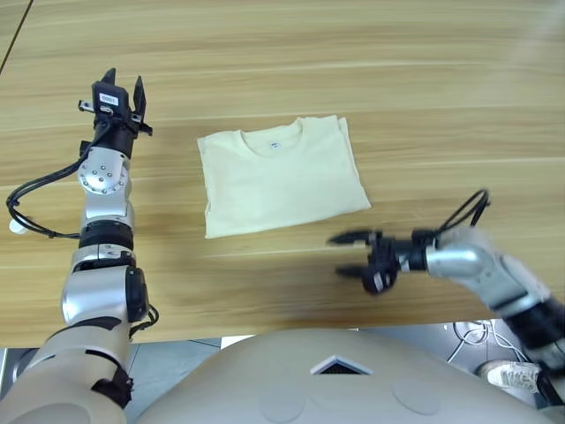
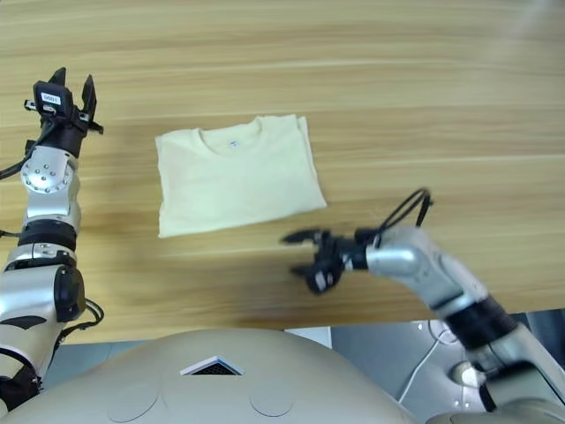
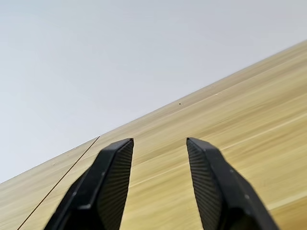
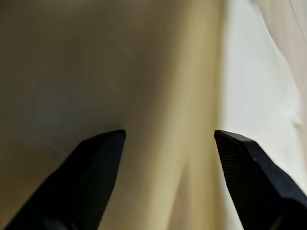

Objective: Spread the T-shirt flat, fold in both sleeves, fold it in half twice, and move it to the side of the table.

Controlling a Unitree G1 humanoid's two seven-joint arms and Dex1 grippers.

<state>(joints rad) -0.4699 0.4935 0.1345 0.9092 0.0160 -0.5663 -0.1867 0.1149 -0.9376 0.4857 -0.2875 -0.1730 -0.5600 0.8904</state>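
A pale yellow T-shirt (image 1: pixel 278 177) lies folded into a compact rectangle on the wooden table (image 1: pixel 424 79), collar facing the far side. My left gripper (image 1: pixel 121 88) is raised to the left of the shirt, well apart from it, fingers open with nothing between them; in the left wrist view the gripper (image 3: pixel 158 153) points over bare table toward its far edge. My right gripper (image 1: pixel 349 254) hovers near the table's front edge, just below the shirt's right lower corner, open and holding nothing. In the right wrist view the open gripper (image 4: pixel 168 143) faces bare table, with the pale T-shirt (image 4: pixel 259 96) off to the right.
Wood-grain tabletop surrounds the shirt on all sides, with wide room at the far side and to the right (image 1: pixel 468 132). A black cable (image 1: pixel 468 210) loops from my right wrist. Floor and cables (image 1: pixel 481 340) show past the table's front edge.
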